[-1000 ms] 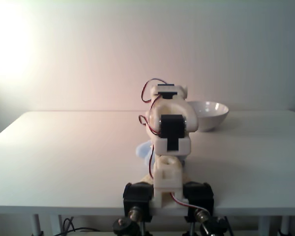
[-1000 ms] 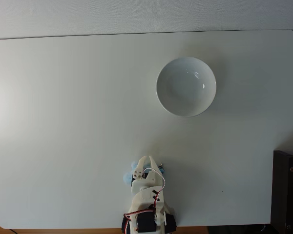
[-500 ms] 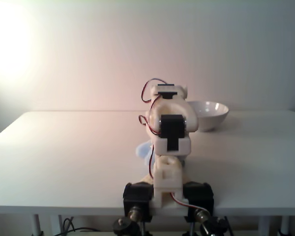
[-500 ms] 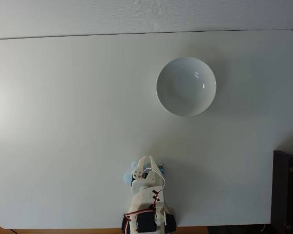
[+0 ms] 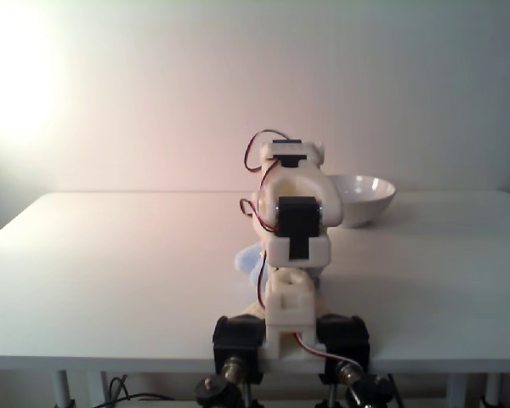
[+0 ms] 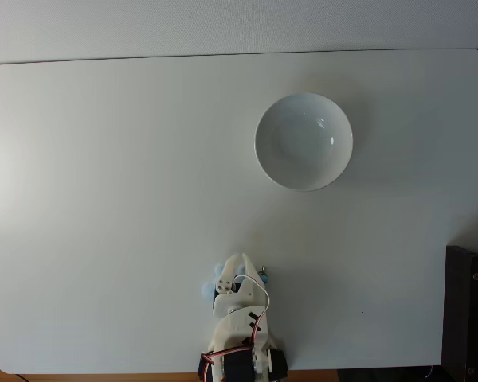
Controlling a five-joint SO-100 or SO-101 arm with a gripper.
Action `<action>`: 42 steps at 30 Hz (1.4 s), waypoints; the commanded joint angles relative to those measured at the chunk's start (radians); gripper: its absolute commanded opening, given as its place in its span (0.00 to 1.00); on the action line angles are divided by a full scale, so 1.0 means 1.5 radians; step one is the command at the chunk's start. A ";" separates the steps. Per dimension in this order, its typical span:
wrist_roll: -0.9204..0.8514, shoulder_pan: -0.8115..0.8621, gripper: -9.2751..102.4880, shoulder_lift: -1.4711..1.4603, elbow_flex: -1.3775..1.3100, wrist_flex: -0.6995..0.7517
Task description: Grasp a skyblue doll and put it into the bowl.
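Pale-blue fuzz of the skyblue doll (image 6: 206,290) peeks just left of the gripper (image 6: 240,267) from above — jaw state unclear; the bowl (image 6: 303,142) sits well ahead, rightward.

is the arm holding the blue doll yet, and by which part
Not yet. The gripper sits right over the skyblue doll, which peeks out beside the arm, but the jaws, their state unclear, don't hold it.
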 commanded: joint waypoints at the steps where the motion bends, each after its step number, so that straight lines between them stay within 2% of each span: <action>1: 0.005 -0.005 0.09 0.197 -0.063 -0.007; 18: 0.004 -0.006 0.09 0.197 -0.378 -0.007; 30: 0.005 -0.004 0.11 0.198 -0.399 0.002; 35: 0.004 -0.003 0.22 0.198 -0.400 0.001; 42: 0.004 0.002 0.51 0.198 -0.400 0.002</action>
